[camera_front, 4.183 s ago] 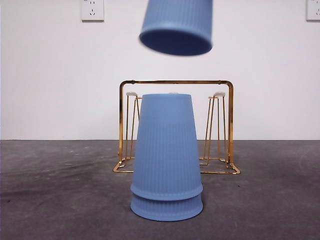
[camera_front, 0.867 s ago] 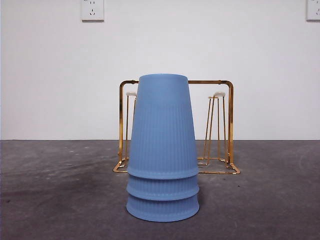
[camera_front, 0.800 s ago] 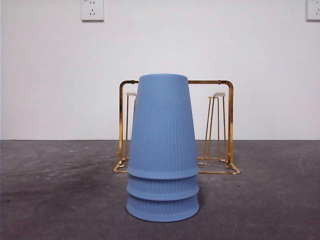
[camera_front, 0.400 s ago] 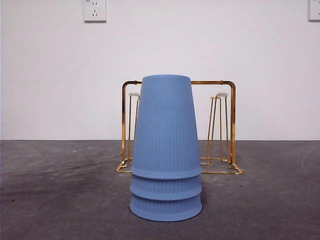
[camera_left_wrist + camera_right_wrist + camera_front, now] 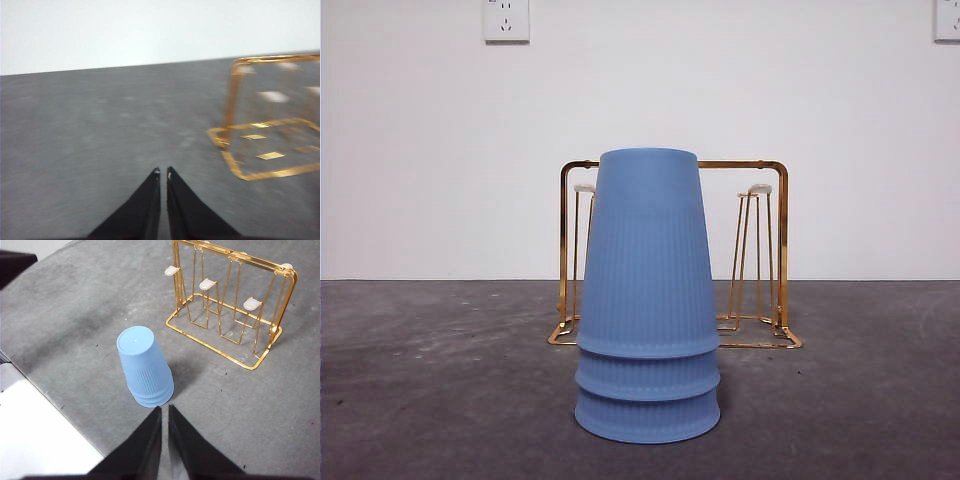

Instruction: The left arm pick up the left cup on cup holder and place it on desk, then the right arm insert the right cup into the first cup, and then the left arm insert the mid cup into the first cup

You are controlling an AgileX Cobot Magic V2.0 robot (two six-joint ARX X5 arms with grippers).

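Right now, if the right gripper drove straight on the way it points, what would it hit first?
Most likely the stack of blue cups: it stands upside down on the desk just ahead of the right gripper, whose jaws are shut. Depth is unclear, so the tips might meet the desk just short of it.

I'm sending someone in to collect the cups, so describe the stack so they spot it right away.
On the dark grey desk, find the gold wire cup holder, whose pegs are all bare. In front of it stands the cup stack: three pale blue ribbed cups nested upside down, the only blue thing there.
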